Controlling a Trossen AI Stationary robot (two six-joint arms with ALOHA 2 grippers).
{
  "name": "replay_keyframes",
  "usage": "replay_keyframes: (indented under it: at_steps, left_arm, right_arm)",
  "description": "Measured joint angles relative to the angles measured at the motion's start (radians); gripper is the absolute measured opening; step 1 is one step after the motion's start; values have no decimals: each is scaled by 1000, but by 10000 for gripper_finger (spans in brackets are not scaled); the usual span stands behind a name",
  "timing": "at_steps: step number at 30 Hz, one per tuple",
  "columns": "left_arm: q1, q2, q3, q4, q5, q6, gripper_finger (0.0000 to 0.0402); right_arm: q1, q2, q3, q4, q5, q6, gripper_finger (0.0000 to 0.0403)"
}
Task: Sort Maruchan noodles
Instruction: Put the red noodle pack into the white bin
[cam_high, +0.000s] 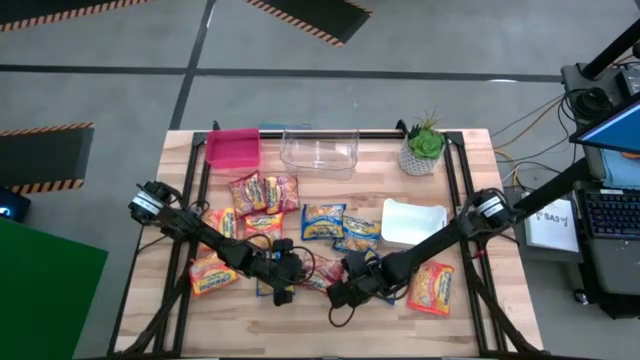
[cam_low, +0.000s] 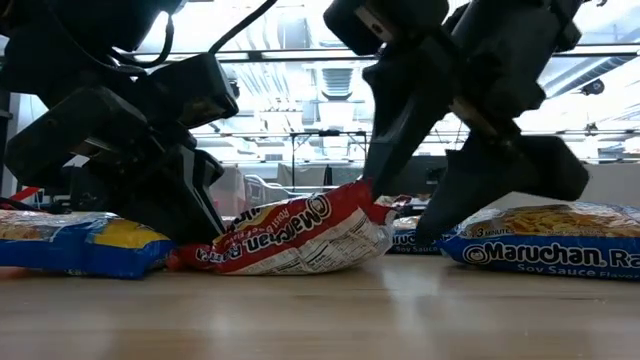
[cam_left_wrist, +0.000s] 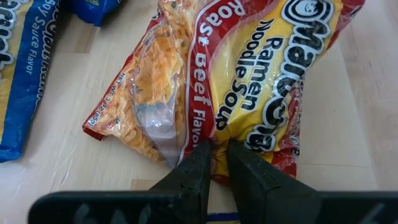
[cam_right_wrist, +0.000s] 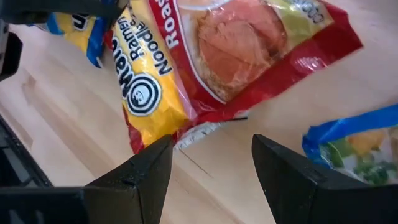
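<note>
A red-and-yellow Roast Beef Maruchan packet (cam_high: 315, 270) lies at the table's near middle between my two grippers. My left gripper (cam_left_wrist: 217, 155) is shut on its end nearest the left arm. My right gripper (cam_right_wrist: 211, 158) stands open at the packet's other end (cam_right_wrist: 186, 134), fingers slanting down with bare table between them. More noodle packets lie around: a red-marked group (cam_high: 262, 192), blue ones (cam_high: 325, 222), one at the left (cam_high: 210, 272) and one at the right (cam_high: 432, 287). My left gripper pinches the packet's crimped end (cam_left_wrist: 219, 144) between its two fingers, the wrapper bunched there. The fingers slant down from the table's left. The packet rests on the table, its far end (cam_low: 362, 195) raised a little. My right gripper: one finger (cam_right_wrist: 163, 149) stands at the packet's corner; I cannot tell whether it touches.
At the far edge stand a pink bin (cam_high: 232, 148), a clear bin (cam_high: 320, 150) and a potted green plant (cam_high: 423, 148). A white tray (cam_high: 412, 222) lies right of the middle. A blue Soy Sauce packet (cam_low: 545, 245) lies close by the right gripper.
</note>
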Motion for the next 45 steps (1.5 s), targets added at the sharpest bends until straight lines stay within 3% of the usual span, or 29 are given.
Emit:
replay_keyframes:
  at_steps: [8,17,37,45]
  left_arm:
    - [0,0,-1,5,0,0,39]
    - [0,1,-1,16,0,3,39]
    - [0,2,-1,29,0,18,39]
    - [-1,2,-2,35,5,19,39]
  right_arm:
    - [-23,5,0,39,82,-55,210]
    - [-61,5,0,106,103,-131,210]
    - [-145,14,0,144,102,-288,187]
    - [-145,99,0,239,48,-303,183]
